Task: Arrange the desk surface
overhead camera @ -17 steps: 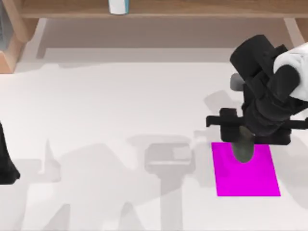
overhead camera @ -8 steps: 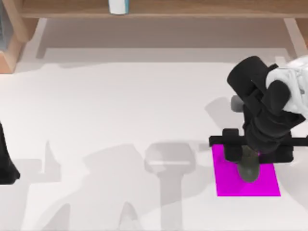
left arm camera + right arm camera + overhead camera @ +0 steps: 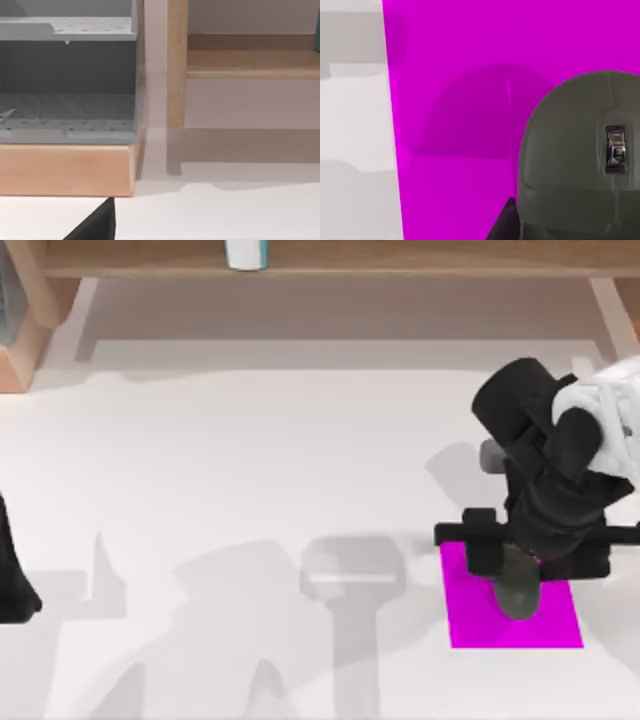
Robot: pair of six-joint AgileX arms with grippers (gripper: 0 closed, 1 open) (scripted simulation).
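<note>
Top view: the right claw [image 3: 515, 575] hangs over the pad [image 3: 545, 625] at the surface's [image 3: 250, 440] right, pinching a grey mouse [image 3: 517, 592]. The step looks like setting it down; next, spread and lift clear. A shelf [image 3: 400, 258] runs along the back. The left arm [image 3: 12, 575] sits parked at the left edge.

Left wrist view: shelf post [image 3: 176, 65], grey bin [image 3: 67, 75], nothing obstructing.

Right wrist view: mouse [image 3: 580, 155] low over the pad [image 3: 470, 50]; contact unclear.
</note>
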